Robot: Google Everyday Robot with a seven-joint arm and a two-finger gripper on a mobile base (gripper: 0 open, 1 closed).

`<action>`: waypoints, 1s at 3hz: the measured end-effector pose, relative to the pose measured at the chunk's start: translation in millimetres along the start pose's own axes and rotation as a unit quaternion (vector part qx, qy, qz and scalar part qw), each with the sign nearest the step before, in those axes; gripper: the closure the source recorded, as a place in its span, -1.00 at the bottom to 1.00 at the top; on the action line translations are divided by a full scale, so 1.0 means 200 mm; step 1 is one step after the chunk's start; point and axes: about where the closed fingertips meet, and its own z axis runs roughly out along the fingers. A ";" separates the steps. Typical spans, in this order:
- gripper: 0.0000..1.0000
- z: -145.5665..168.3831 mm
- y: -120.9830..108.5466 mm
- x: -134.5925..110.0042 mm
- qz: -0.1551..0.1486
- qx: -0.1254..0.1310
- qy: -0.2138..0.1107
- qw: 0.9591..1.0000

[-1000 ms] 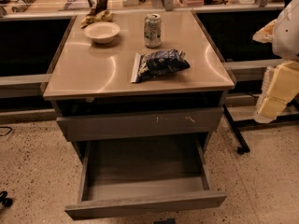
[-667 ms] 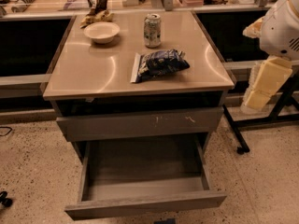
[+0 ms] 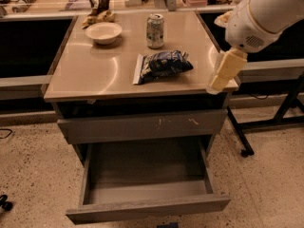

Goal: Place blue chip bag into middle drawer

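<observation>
Arm's swung in from the right side of the view, so the pincer now hangs over the right front corner of the tabletop; it's spread wide open. The blue chip bag lies flat mid-tabletop near the soda can, and the middle drawer below is pulled open.

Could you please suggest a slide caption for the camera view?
Gripper hovers by the counter's right front corner; blue chip bag lies on top, middle drawer open below.
</observation>
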 end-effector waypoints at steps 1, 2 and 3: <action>-1.00 0.17 -0.15 -0.08 0.003 0.015 -0.081 0.997; -1.00 0.34 -0.26 -0.14 0.009 0.006 -0.157 0.988; -1.00 0.52 -0.34 -0.16 0.014 -0.009 -0.189 0.982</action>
